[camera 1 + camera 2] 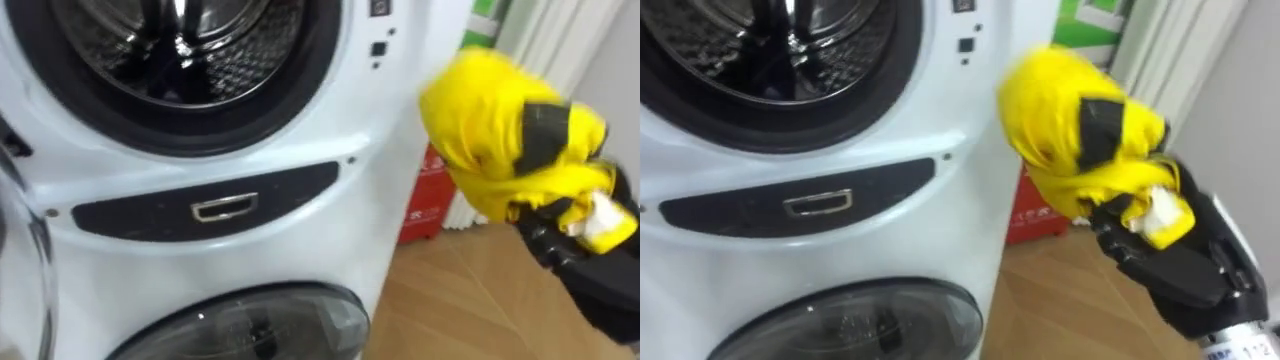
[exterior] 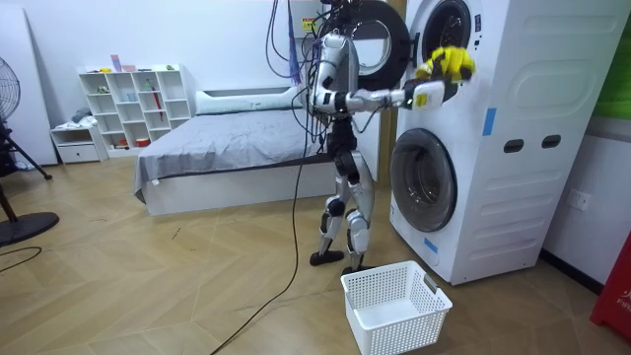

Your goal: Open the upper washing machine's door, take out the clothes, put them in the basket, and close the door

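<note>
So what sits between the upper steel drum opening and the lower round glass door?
A dark oval panel with a small chrome handle, set in the white washer front, clear in the eye views.

I'm working in a home, in a bedroom that doubles as a laundry corner. A grey-covered bed (image 2: pixel 227 148) stands by the far wall, with a white cube shelf (image 2: pixel 138 104) beside it. A pedestal fan (image 2: pixel 8 89) is at the room view's left edge. Stacked front-loading washing machines (image 2: pixel 493 148) rise above a white laundry basket (image 2: pixel 394 306) on the herringbone wood floor (image 2: pixel 148 286).
</note>
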### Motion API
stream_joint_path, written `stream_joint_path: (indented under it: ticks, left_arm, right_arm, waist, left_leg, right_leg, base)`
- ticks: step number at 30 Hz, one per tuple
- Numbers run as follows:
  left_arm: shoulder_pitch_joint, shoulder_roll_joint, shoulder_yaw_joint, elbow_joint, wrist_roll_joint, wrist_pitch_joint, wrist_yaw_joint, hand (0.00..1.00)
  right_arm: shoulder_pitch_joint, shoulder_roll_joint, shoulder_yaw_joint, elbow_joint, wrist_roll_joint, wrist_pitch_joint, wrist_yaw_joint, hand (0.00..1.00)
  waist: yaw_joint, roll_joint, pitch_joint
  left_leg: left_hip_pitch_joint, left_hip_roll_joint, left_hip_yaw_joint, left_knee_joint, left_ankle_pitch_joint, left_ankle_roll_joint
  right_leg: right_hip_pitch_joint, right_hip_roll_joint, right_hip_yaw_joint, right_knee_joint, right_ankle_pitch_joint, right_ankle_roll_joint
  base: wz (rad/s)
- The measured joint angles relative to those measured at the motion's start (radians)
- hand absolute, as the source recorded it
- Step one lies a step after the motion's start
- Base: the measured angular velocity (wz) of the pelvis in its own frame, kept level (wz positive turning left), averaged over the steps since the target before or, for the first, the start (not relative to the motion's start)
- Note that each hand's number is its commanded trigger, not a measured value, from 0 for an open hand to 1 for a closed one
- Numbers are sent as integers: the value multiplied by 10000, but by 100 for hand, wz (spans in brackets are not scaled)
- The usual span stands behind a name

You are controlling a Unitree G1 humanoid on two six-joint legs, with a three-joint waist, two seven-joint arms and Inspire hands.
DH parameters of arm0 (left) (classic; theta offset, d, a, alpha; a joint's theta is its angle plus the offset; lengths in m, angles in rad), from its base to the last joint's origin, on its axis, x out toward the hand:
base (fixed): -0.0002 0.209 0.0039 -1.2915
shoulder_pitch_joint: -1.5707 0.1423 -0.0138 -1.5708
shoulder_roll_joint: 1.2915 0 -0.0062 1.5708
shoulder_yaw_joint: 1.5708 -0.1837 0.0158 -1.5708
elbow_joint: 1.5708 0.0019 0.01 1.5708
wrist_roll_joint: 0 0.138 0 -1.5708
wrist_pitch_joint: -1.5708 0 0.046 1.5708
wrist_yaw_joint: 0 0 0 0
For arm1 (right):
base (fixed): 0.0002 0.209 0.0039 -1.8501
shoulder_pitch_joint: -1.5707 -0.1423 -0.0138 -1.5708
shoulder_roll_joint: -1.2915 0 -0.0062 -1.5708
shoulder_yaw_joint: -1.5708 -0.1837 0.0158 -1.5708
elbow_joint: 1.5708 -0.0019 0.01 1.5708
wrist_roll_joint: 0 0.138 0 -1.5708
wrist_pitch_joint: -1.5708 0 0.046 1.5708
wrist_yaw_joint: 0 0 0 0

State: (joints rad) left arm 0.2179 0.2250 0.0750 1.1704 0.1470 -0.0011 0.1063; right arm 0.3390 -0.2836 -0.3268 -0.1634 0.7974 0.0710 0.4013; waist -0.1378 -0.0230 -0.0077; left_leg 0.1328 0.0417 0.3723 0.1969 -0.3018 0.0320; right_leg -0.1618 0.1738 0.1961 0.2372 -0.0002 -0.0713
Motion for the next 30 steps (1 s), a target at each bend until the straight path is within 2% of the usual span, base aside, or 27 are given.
stream_joint_path:
  ticks: [3, 7, 9, 11, 13, 14, 17, 19, 21, 22, 25, 26, 28, 30]
  left_arm:
    - [-171, 5, -46, -21, -1, 3, 0, 0]
    - [-367, 5, -384, -41, -158, 2, 0, 0]
    - [-368, 0, -418, -121, -304, 9, 1, 0]
    - [-402, 0, -452, -160, -431, 11, 1, 0]
    - [-503, -17, -624, -162, -602, 21, 1, 0]
    - [-569, -67, -701, -150, -599, 21, 1, 0]
    - [-609, -226, -921, -119, -573, 25, 0, 0]
    - [-768, -238, -1024, -122, -586, 24, -3, 0]
    - [-976, -212, -1049, -121, -595, 40, -16, 0]
    - [-995, -212, -1101, -124, -623, 39, -19, 0]
    - [-1206, -220, -1420, -143, -766, -2, -52, 0]
    - [-1312, -222, -1455, -152, -765, -5, -69, 0]
    - [-1373, -228, -1577, -246, -775, -22, -86, 0]
    - [-1450, -251, -1591, -458, -781, -69, -96, 0]
  right_arm:
    - [-32, 2, 9, 817, -721, -31, -238, 100]
    - [-20, 10, 9, 2068, -1670, -31, -1324, 100]
    - [-24, 18, 9, 2493, -1667, -35, -1879, 100]
    - [-76, 18, 9, 2845, -1671, -40, -2287, 100]
    - [-291, 19, 10, 3241, -1738, -48, -2745, 100]
    - [-486, 14, 5, 3482, -1837, -51, -2966, 100]
    - [-1102, 14, 2, 4172, -2148, -90, -3605, 100]
    - [-1341, 17, 7, 4462, -2269, -207, -4006, 100]
    - [-1713, 20, 69, 4994, -2443, -408, -4443, 100]
    - [-1816, 15, 67, 5205, -2503, -506, -4528, 100]
    - [-2429, -67, 58, 6313, -2583, -756, -5159, 100]
    - [-2682, -90, 99, 6839, -2613, -905, -5340, 100]
    - [-2903, -145, 210, 7441, -2630, -946, -5511, 100]
    - [-3055, -225, 336, 7784, -2686, -946, -5538, 100]
  waist:
    - [-228, 29, -4]
    - [-562, 64, 9]
    - [-705, 78, 10]
    - [-761, 102, 4]
    - [-798, 151, 10]
    - [-881, 201, 46]
    - [-1239, 500, 47]
    - [-1298, 683, 49]
    - [-1369, 910, 4]
    - [-1432, 963, 15]
    - [-1590, 1214, 51]
    - [-1569, 1328, 95]
    - [-1554, 1524, 22]
    - [-1546, 1700, 27]
  left_leg:
    - [-193, -28, 228, 105, 0, 19]
    - [-209, -69, 689, 104, -22, 47]
    - [-210, -11, 1054, 104, -23, 34]
    - [-316, 32, 1281, 101, -16, 35]
    - [-508, 46, 1547, 108, 41, 49]
    - [-602, 21, 1682, 136, 52, 52]
    - [-930, -14, 1801, 332, 62, 92]
    - [-1231, -9, 1938, 424, 26, 108]
    - [-1589, -55, 1999, 544, 37, 156]
    - [-1656, -50, 1982, 614, 19, 182]
    - [-1924, -142, 1954, 633, -5, 221]
    - [-1967, -168, 1952, 616, 1, 245]
    - [-2153, -199, 1951, 615, 2, 270]
    - [-2375, -302, 1959, 607, 7, 331]
  right_leg:
    - [-192, 19, 228, -16, 153, 66]
    - [-372, 80, 535, 27, 265, 113]
    - [-389, 233, 920, -110, 411, 314]
    - [-446, 278, 1089, -316, 564, 545]
    - [-648, 278, 1203, -353, 604, 605]
    - [-767, 277, 1306, -342, 610, 613]
    - [-1101, 305, 1506, -290, 677, 687]
    - [-1370, 318, 1629, -282, 706, 730]
    - [-1755, 278, 1641, -163, 757, 754]
    - [-1794, 275, 1644, -146, 797, 748]
    - [-2062, 249, 1719, -143, 939, 587]
    - [-2086, 273, 1865, -161, 974, 594]
    - [-2270, 286, 1938, -135, 998, 579]
    - [-2571, 285, 2005, 46, 1028, 436]
  base:
    - [-28]
    - [-32]
    - [-37]
    - [-40]
    - [-35]
    - [-23]
    - [-16]
    - [-19]
    - [-15]
    - [5]
    - [0]
    - [-13]
    - [-10]
    - [-5]
